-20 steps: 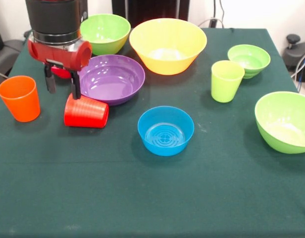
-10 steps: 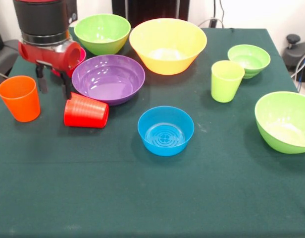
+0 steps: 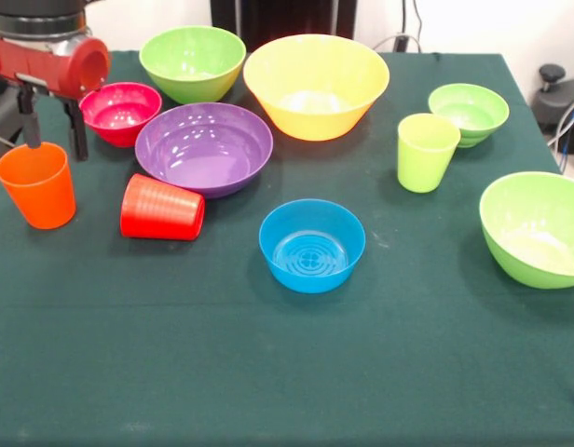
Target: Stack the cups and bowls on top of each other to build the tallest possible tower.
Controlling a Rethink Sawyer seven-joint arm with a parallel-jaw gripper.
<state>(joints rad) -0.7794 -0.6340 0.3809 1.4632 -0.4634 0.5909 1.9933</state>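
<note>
The gripper (image 3: 52,130) hangs just above the far rim of the orange cup (image 3: 36,184), its two dark fingers spread wide and holding nothing. The cup stands upright near the surface (image 3: 287,372) edge. No tower exists yet; every piece sits apart. The red cup (image 3: 162,208) lies on its side just beside the purple bowl (image 3: 204,147), with the magenta bowl (image 3: 120,113) behind. The yellow bowl (image 3: 316,86), blue bowl (image 3: 312,244), lime green cup (image 3: 426,151) and three lime green bowls (image 3: 193,61) (image 3: 469,113) (image 3: 537,227) are spread across the rest. The risk, I judge, is a descent slightly off centre: one finger lands on the rim instead of straddling the wall, tipping the light cup or pushing it off the close edge. A shallow pinch on smooth tapered plastic could also slip.
</note>
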